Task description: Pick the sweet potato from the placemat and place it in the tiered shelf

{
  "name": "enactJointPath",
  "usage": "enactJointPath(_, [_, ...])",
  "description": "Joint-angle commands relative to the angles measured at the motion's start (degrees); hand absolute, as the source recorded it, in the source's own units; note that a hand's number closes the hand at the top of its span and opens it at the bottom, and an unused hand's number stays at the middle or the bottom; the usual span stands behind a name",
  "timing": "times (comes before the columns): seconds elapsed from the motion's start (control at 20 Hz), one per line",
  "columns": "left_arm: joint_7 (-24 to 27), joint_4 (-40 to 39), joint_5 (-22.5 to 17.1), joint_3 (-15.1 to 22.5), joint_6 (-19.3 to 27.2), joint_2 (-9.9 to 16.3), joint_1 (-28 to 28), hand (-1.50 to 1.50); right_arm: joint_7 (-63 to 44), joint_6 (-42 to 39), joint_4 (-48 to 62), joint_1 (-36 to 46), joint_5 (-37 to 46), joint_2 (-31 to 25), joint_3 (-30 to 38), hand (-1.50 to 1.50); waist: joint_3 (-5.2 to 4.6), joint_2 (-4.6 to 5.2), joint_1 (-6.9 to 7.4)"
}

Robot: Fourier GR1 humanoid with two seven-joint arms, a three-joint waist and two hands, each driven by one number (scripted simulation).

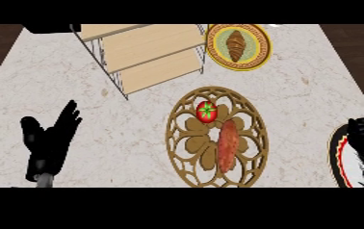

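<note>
An orange-brown sweet potato (228, 146) lies lengthwise on the right half of a round, lacy tan placemat (183, 144) at the counter's lower middle. The wooden tiered shelf (146, 55) with thin wire sides stands at the upper left, beyond the placemat. My left hand (48, 144) rests open at the lower left, fingers pointing up, well away from the placemat. Part of my right hand shows at the right edge of the head view.
A red tomato (206, 111) sits on the placemat's upper part. A croissant (237, 45) lies on a yellow-rimmed plate (262, 55) right of the shelf. A dark and white plate (345, 163) is cut by the right edge.
</note>
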State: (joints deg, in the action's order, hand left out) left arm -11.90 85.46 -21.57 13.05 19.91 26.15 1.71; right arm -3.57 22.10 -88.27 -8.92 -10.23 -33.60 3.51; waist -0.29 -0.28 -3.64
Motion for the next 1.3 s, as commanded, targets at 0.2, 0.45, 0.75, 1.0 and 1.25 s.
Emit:
enactJointPath(0.2, [0.2, -4.8, -2.7, -1.02, -6.25, -1.87, 0.13, 0.0, 0.57, 2.62, -23.1, -23.58, 1.35, 4.16, -0.77, -1.5, 0.21, 0.04, 2.16])
enactJointPath(0.45, [-0.31, -6.8, -2.3, -1.89, -6.75, -2.37, -2.4, 0.0, -0.6, -4.38, -31.11, -28.99, 1.83, 2.14, -6.19, -1.5, 0.24, 0.11, 2.48])
enactJointPath(0.75, [-0.93, -8.52, -0.96, -1.4, -7.92, -2.73, -4.72, 0.0, -24.05, -2.89, -50.82, -27.72, 7.83, -5.42, -9.04, -1.5, 0.08, 0.44, 3.24])
enactJointPath(1.0, [-2.25, -7.15, -2.91, -3.79, -10.49, -1.26, -5.0, 0.0, -45.43, -0.79, -54.15, -18.73, 14.54, -8.53, -12.5, -1.5, 0.12, 0.58, 4.63])
enactJointPath(1.25, [-1.54, -10.71, -0.9, -2.53, -9.11, -4.6, -8.35, 0.0, -62.6, 1.67, -49.67, -3.89, 24.19, -7.7, -18.75, -1.5, 0.03, 0.93, 5.55])
